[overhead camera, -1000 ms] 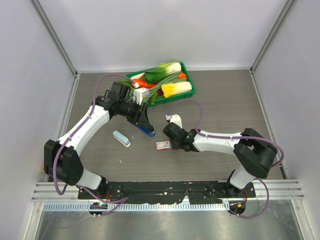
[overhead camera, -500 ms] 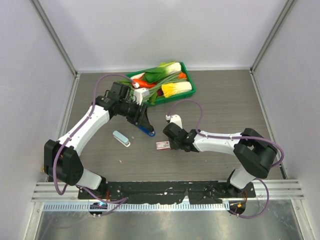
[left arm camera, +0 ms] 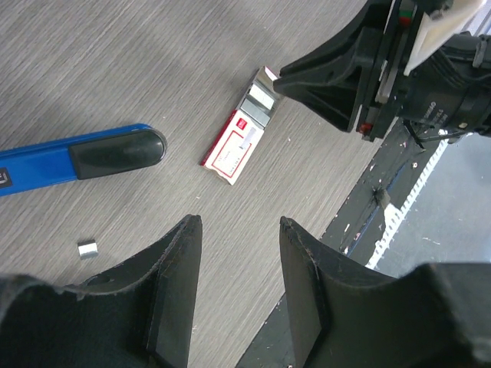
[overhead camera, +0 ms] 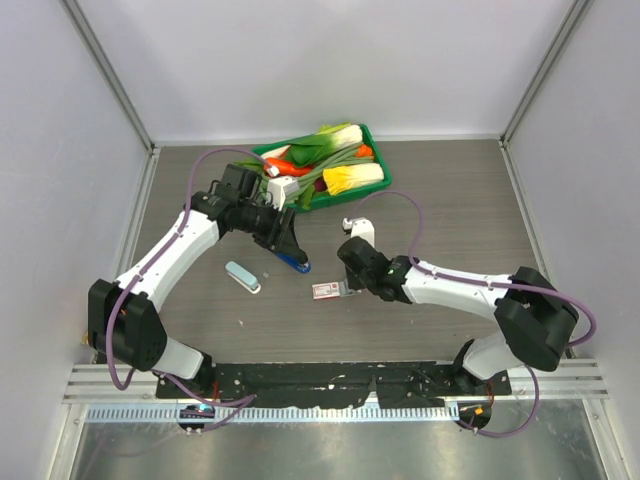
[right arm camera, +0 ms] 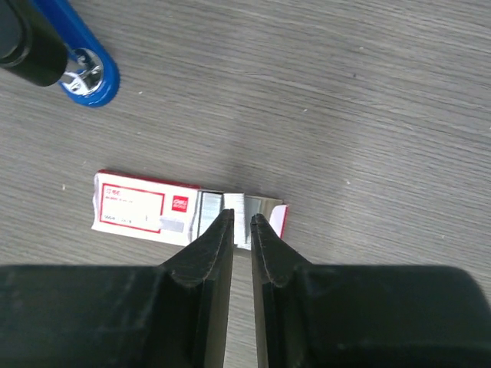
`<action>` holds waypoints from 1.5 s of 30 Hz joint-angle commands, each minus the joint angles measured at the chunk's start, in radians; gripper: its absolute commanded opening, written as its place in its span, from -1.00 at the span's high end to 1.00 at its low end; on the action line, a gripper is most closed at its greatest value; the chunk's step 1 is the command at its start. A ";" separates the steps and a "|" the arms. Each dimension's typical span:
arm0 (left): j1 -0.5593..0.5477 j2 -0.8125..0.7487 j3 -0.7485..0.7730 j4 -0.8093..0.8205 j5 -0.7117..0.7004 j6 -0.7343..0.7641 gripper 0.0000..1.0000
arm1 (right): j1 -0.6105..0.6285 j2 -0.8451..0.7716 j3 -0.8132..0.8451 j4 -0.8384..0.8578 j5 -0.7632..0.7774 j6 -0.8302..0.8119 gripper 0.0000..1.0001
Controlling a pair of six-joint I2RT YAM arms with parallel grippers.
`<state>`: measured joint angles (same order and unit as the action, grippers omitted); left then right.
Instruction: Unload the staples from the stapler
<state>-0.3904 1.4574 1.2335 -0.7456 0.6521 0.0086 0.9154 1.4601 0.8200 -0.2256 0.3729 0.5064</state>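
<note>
Below the tips of the right gripper [right arm camera: 242, 218]: silvery strips [right arm camera: 211, 208] poking from the open end of a red-and-white box [right arm camera: 130, 211]. Jaws closed to a thin slit, tips a little above the strips. None is pinched.

Left gripper [left arm camera: 235, 224]: 2 fingers stand apart, bare table between them, nothing held. Stapler [left arm camera: 46, 165] lies ahead and to the left of these jaws, outside the gap, black nose toward the box. Staples [left arm camera: 88, 248]: 1 short silvery bit loose on the table, just left of the left finger, between it and the stapler, touching neither. Box sits straight ahead of the left jaws.

Judgement: unloading looks done if that bit is the whole load. Stapler's inside not visible, so unconfirmed.

Risks from here:
1. Right jaws drop and slide: box drags along, or strips spill, because the tips hover above the loose end.
2. Left fingers drop or sweep left: the bit gets flicked away; it is tiny and light.
3. Spilled strips mix with the bit, so the unloaded piece is lost among them.
</note>
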 commanded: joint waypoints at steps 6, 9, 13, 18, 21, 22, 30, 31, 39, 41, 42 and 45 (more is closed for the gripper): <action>0.002 -0.012 0.011 -0.001 0.024 0.014 0.03 | -0.026 0.065 0.025 0.072 0.034 -0.034 0.61; 0.001 -0.011 0.011 0.000 0.026 0.013 0.04 | -0.026 0.106 0.067 0.086 0.041 -0.057 0.61; 0.002 -0.009 0.012 -0.001 0.027 0.014 0.04 | -0.027 0.163 0.128 0.085 0.046 -0.092 0.61; 0.002 -0.014 0.008 -0.001 0.026 0.021 0.04 | -0.030 0.189 0.137 0.083 0.055 -0.100 0.62; 0.001 -0.009 0.004 -0.001 0.026 0.025 0.04 | -0.029 0.195 0.128 0.081 0.060 -0.103 0.63; 0.002 -0.006 0.006 -0.001 0.026 0.024 0.04 | -0.030 0.198 0.125 0.083 0.060 -0.104 0.63; 0.002 -0.005 0.011 -0.001 0.027 0.024 0.05 | -0.032 0.207 0.091 0.088 0.047 -0.108 0.66; 0.001 -0.003 0.011 -0.003 0.027 0.022 0.04 | -0.032 0.207 0.087 0.091 0.043 -0.106 0.67; 0.001 0.003 0.015 -0.003 0.024 0.022 0.04 | -0.030 0.169 0.038 0.092 0.029 -0.086 0.69; 0.001 0.006 0.015 -0.003 0.024 0.021 0.05 | -0.029 0.157 0.030 0.095 0.026 -0.078 0.70; 0.001 0.006 0.014 -0.001 0.024 0.021 0.04 | -0.030 0.152 0.021 0.094 0.024 -0.075 0.70; 0.002 0.008 0.014 -0.003 0.023 0.021 0.05 | -0.029 0.135 0.005 0.094 0.024 -0.071 0.70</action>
<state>-0.3904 1.4597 1.2335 -0.7467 0.6556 0.0124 0.8867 1.6524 0.8459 -0.1509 0.3904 0.4206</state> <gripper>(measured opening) 0.478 0.149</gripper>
